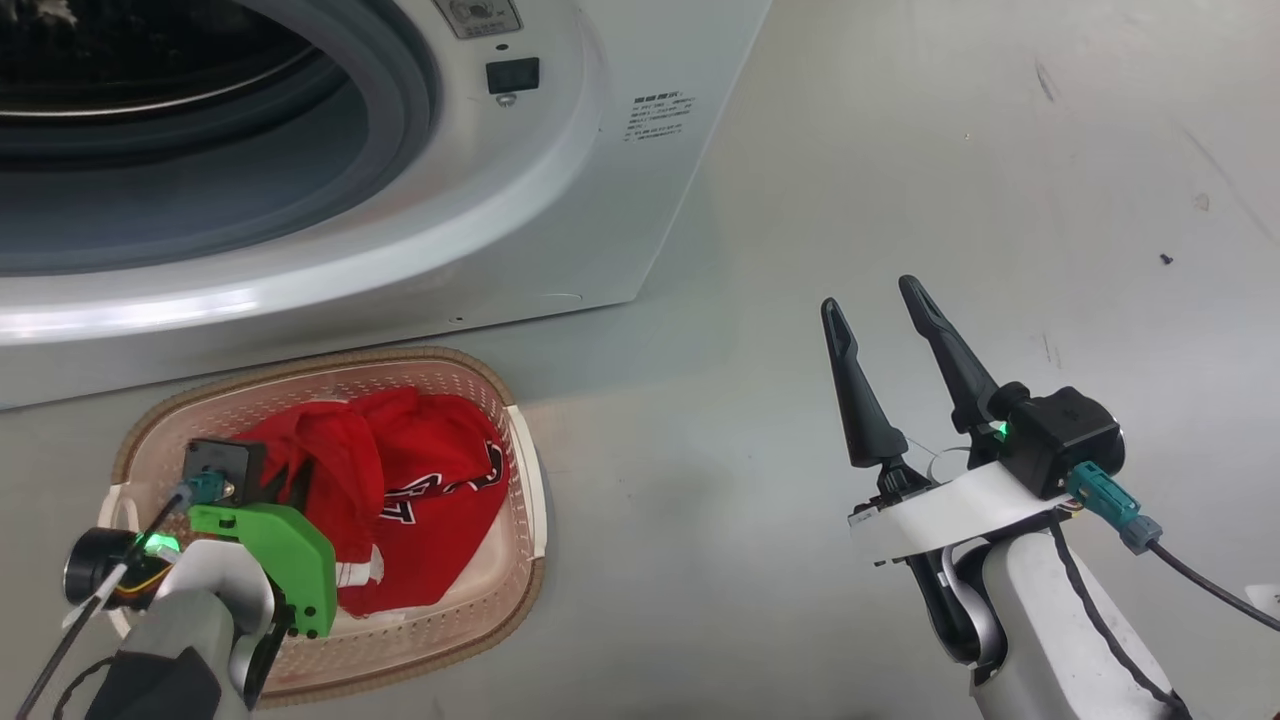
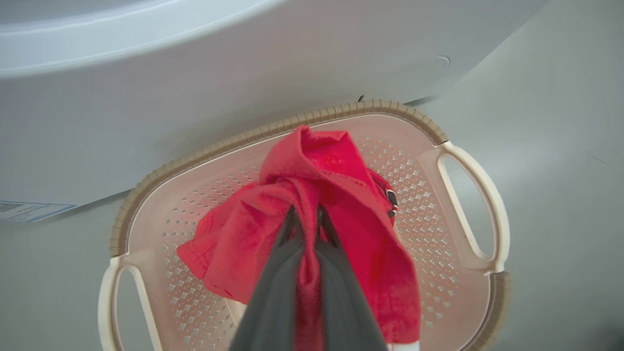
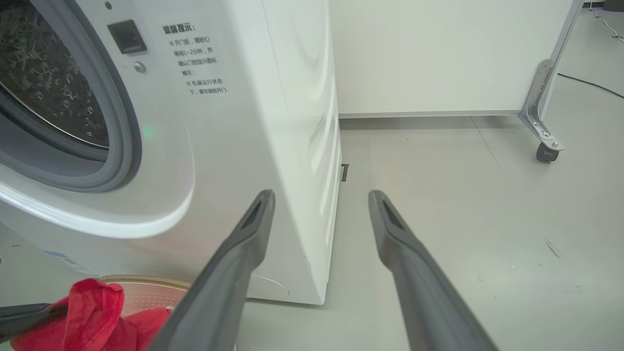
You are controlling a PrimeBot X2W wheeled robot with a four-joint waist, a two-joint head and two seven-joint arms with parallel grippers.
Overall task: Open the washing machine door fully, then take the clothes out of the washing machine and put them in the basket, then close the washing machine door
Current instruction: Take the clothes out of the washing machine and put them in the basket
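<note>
Grey and smooth, the floor [image 1: 900,150] ran under everything, scuffed with a few dark marks. At the left stood the washing machine [image 1: 560,200], its round mouth open to view. The basket [image 1: 527,470] sat on the floor just in front of its lower panel. Farther right, in the right wrist view, a white wall panel [image 3: 438,53] rose behind the machine, with a metal frame leg [image 3: 536,92] on a small caster [image 3: 546,153].

The left gripper [image 2: 306,213] hung over the basket, its two dark fingers pinched almost together on a raised fold of the clothes [image 1: 420,470]. The rest of the red fabric lay heaped inside the basket. The right gripper [image 1: 870,294] hovered over bare floor to the right of the machine's corner, fingers spread wide and holding nothing.

The machine's shell was glossy white, curving in to a grey rubber ring [image 1: 380,130], with the perforated steel drum [image 3: 44,83] behind it. A small dark square socket [image 1: 512,76] and a block of printed text [image 3: 195,58] sat right of the opening. The basket was cream plastic with rounded corners, pierced by rows of little holes, edged with a brown ribbed rim [image 2: 273,127] and looped at each end by a handle [image 2: 502,234]. The clothes were bright red, soft and crumpled, with lettering [image 1: 410,505] across one fold and a strip of white trim [image 1: 360,575].
</note>
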